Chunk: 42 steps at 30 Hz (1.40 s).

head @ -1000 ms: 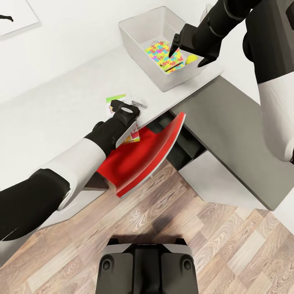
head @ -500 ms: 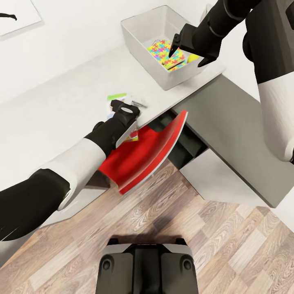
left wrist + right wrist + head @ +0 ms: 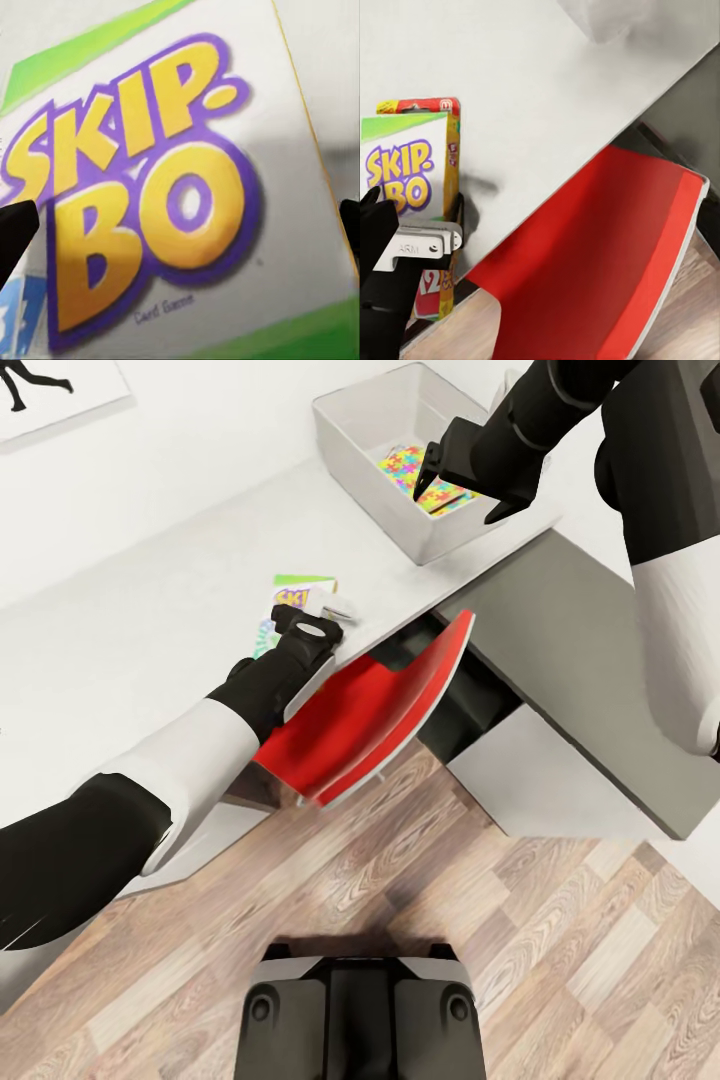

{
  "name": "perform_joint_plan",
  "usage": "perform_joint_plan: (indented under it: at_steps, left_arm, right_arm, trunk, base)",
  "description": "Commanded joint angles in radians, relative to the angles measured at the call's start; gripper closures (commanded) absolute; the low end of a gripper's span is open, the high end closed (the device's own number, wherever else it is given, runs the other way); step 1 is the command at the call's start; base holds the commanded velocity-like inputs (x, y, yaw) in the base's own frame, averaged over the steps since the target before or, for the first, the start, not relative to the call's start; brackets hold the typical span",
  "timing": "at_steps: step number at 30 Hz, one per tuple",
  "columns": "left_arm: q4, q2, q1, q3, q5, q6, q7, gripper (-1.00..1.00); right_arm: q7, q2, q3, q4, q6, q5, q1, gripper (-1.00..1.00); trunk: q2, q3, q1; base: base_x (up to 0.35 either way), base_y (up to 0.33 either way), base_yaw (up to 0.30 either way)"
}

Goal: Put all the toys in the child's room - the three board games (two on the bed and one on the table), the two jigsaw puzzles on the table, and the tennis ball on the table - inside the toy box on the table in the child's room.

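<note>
Wood-plank floor (image 3: pixel 520 950) runs under me, and ahead a pale grey table (image 3: pixel 130 630) meets a darker grey desk top (image 3: pixel 590 660) against a white wall. I have the left gripper (image 3: pixel 300 622) low over the pale top near its front edge, directly above a Skip-Bo box (image 3: pixel 297 596), one of the board games, which lies flat on the table. In the left wrist view the printed cover (image 3: pixel 172 187) sits between my two dark fingertips (image 3: pixel 15 229), one at each side of the box, so the jaws stand spread. I cannot tell whether they touch it. The right wrist view shows the same box (image 3: pixel 412 172) from the side, with the left gripper over its near end.

Below and just beside the left gripper a red chair (image 3: pixel 370 710) is tucked under the table edge, its seat tilted towards me.

My right gripper (image 3: pixel 465 485) is held up in front of the toy box (image 3: pixel 370 440), well apart from the left one, at the far end of the pale top. Its fingers point down towards the table top and the red chair with a gap between them, holding nothing. Beyond them a jigsaw puzzle (image 3: pixel 410 465) lies inside the tray.
</note>
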Motion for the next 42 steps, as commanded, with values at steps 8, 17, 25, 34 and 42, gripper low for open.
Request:
perform_joint_plan:
  at_steps: [8,17,25,34,42]
  left_arm:
    - [0.011,0.000,-0.001,-0.005,0.027,0.001,0.009,-1.00]
    - [0.011,0.000,-0.001,-0.004,0.029,0.000,0.009,-1.00]
    - [0.011,0.000,-0.001,-0.004,0.029,0.000,0.009,-1.00]
    - [0.012,0.000,-0.001,-0.004,0.029,-0.003,0.009,-1.00]
    - [0.012,0.000,-0.001,-0.003,0.033,-0.003,0.010,-1.00]
  right_arm:
    - [-0.009,0.000,0.002,-0.001,0.010,-0.010,-0.003,-1.00]
    - [-0.011,0.000,0.002,-0.001,0.010,-0.010,-0.003,-1.00]
    - [-0.010,0.000,0.002,-0.001,0.010,-0.010,-0.003,-1.00]
    - [-0.010,0.000,0.002,-0.001,0.011,-0.010,-0.001,-1.00]
    - [-0.009,0.000,0.002,-0.001,0.011,-0.010,-0.002,-1.00]
  trunk:
    - [-0.001,-0.001,0.001]
    - [-0.001,-0.001,0.001]
    - [-0.001,-0.001,0.001]
    - [-0.001,-0.001,0.001]
    - [-0.001,-0.001,0.001]
  base:
    - [0.111,0.163,0.000]
    - [0.125,0.079,0.000]
    - [-0.053,0.168,0.000]
    - [0.100,0.106,0.000]
    - [0.088,0.152,0.000]
